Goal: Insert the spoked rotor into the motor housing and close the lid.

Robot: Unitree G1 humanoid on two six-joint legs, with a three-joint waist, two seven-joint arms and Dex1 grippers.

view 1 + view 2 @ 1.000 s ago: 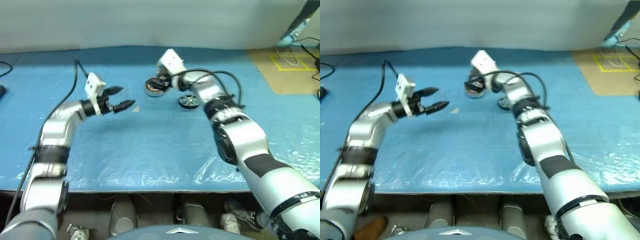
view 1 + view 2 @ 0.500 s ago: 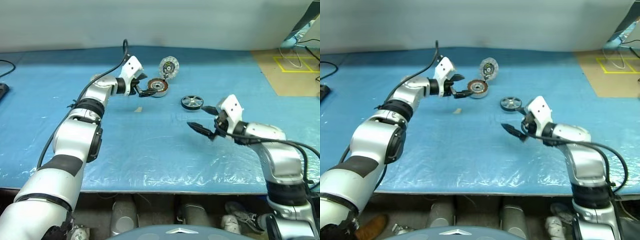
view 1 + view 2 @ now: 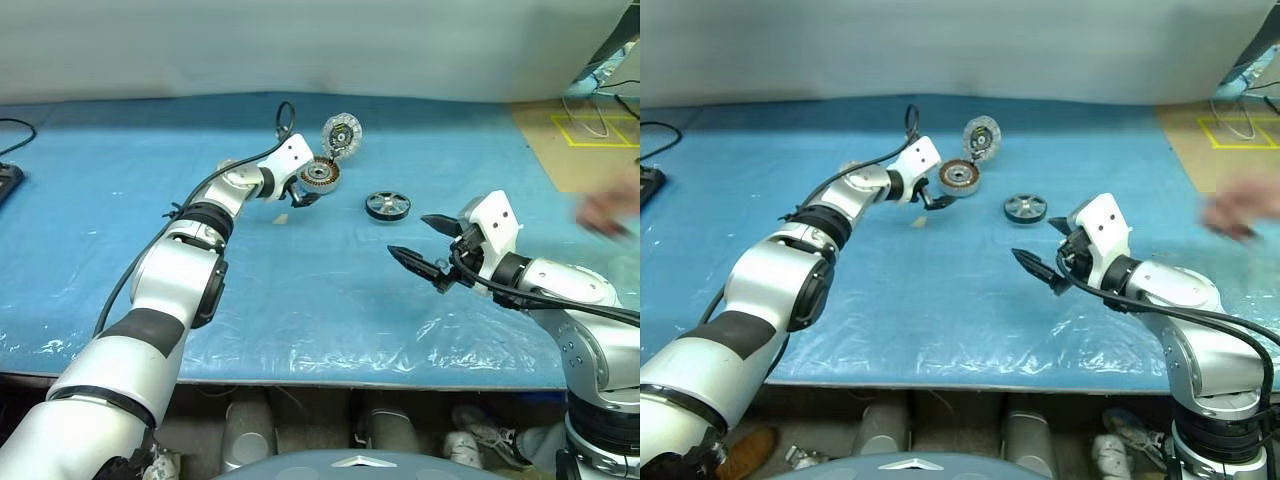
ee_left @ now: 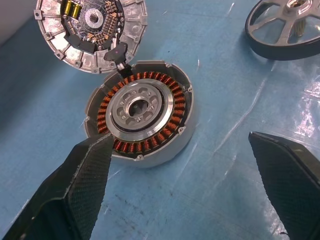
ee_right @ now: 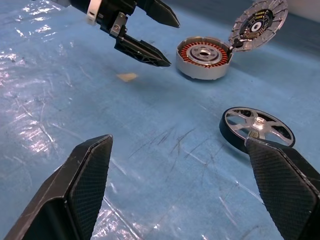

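A blue plastic sheet (image 3: 300, 300) covers the table, wrinkled and glossy along its near edge. Upper right in the left eye view lies a brown cardboard patch (image 3: 580, 140) with yellow tape lines, and a blurred hand (image 3: 608, 212) of a person hangs at the right edge. A small tan scrap (image 3: 281, 218) lies on the sheet just below the left tool. A black cable (image 3: 15, 125) curls in at the far left.

The motor housing (image 3: 321, 176) sits upper centre, its lid (image 3: 341, 132) standing tilted up behind it, joined at the rim by a dark hinge piece. The spoked rotor (image 3: 387, 205) lies flat a little to the right and below, apart from the housing.

The left tool (image 3: 305, 190) is spread wide, holding nothing, its fingers right beside the housing's left side. The right tool (image 3: 425, 245) is also wide apart and empty, hovering over bare sheet lower right, close to the rotor.

The left wrist view shows the housing's inside (image 4: 140, 107) (copper windings ringing a silver hub), with one finger (image 4: 80, 185) overlapping its rim; whether it touches cannot be told. The right wrist view shows the rotor's spokes (image 5: 257, 127) and the left tool from the side, beside the housing.
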